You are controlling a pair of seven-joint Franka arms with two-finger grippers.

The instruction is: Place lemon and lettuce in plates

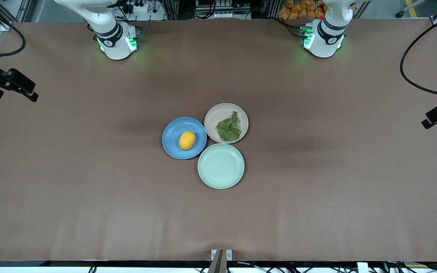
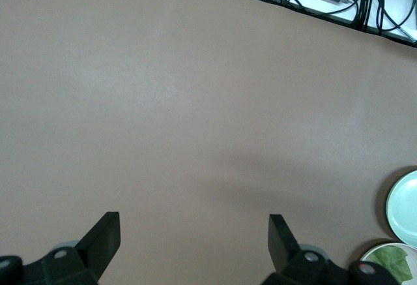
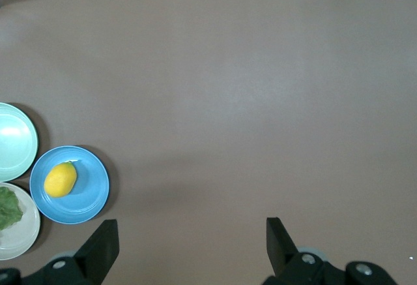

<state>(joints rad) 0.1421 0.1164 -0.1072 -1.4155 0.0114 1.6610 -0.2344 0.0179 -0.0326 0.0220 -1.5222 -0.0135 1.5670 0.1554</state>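
The yellow lemon (image 1: 187, 140) lies in the blue plate (image 1: 173, 131) at the table's middle. The dark green lettuce (image 1: 229, 128) lies in the beige-pink plate (image 1: 214, 113) beside it, toward the left arm's end. In the right wrist view the lemon (image 3: 60, 179), the blue plate (image 3: 91, 190) and the lettuce (image 3: 8, 209) show at the edge. The left wrist view shows a bit of lettuce (image 2: 394, 262). My left gripper (image 2: 194, 225) and right gripper (image 3: 191, 231) are open and empty, high over bare table. Both hands show in the front view.
A pale mint-green plate (image 1: 220, 165) stands empty, touching the other two, nearer to the front camera. It shows in the left wrist view (image 2: 405, 208) and the right wrist view (image 3: 14, 140). My grippers hang at both table ends. Cables lie along the table's edges.
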